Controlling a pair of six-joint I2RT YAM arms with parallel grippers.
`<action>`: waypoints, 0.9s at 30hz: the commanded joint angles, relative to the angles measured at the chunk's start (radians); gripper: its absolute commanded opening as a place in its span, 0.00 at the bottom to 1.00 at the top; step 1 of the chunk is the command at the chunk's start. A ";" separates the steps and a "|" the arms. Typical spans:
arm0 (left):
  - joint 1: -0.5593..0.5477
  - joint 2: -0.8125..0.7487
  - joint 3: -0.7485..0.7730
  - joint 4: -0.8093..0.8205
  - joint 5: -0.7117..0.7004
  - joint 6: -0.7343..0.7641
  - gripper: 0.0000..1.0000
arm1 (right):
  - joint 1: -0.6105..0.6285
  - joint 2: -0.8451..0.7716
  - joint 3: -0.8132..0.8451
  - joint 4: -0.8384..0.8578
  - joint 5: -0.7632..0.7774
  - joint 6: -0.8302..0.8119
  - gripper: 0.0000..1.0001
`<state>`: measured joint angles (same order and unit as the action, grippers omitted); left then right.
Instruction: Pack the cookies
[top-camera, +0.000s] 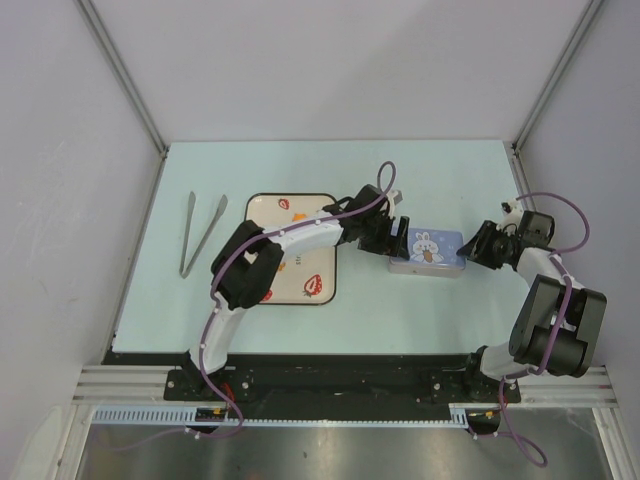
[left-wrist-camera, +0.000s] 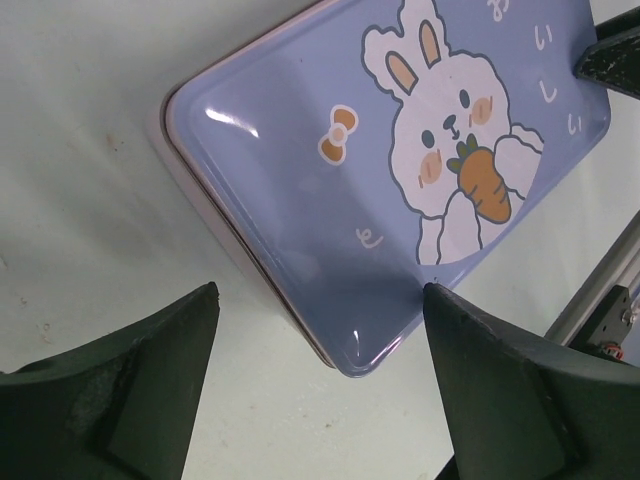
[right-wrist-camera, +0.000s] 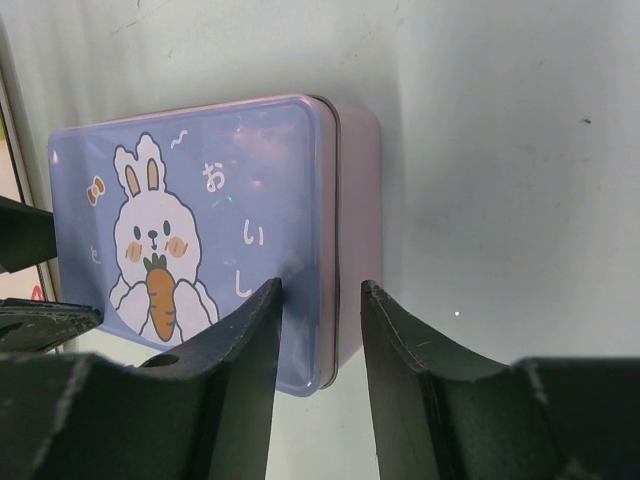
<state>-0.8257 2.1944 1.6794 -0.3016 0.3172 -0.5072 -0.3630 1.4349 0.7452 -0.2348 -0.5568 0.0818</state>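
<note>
No cookies show in any view. A closed tin (top-camera: 428, 250) with a blue rabbit-and-carrot lid lies right of the table's middle. My left gripper (top-camera: 398, 238) hangs open at its left end. In the left wrist view the tin's near corner (left-wrist-camera: 370, 340) lies between the wide-spread fingers of the left gripper (left-wrist-camera: 320, 292), touching neither. My right gripper (top-camera: 478, 245) is at the tin's right end. In the right wrist view the right gripper (right-wrist-camera: 320, 285) stands partly open astride the tin's right edge (right-wrist-camera: 335, 230), one finger over the lid and one outside the pink wall with a gap.
A white square tray (top-camera: 262, 208) with strawberry prints lies left of the tin, partly under the left arm. Metal tongs (top-camera: 200, 233) rest further left. Frame posts and grey walls bound the table.
</note>
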 joint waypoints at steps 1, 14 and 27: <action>0.002 0.002 0.023 0.010 -0.001 -0.022 0.86 | 0.004 0.021 0.014 -0.124 0.054 -0.065 0.40; -0.010 0.013 -0.026 0.021 -0.001 -0.030 0.58 | 0.050 0.058 0.034 -0.155 0.047 -0.079 0.30; 0.010 -0.004 -0.032 0.038 0.006 -0.022 0.60 | 0.078 0.102 0.071 -0.124 0.011 -0.050 0.36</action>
<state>-0.8234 2.2002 1.6581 -0.2699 0.3218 -0.5243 -0.3115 1.5043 0.8207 -0.3046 -0.5381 0.0307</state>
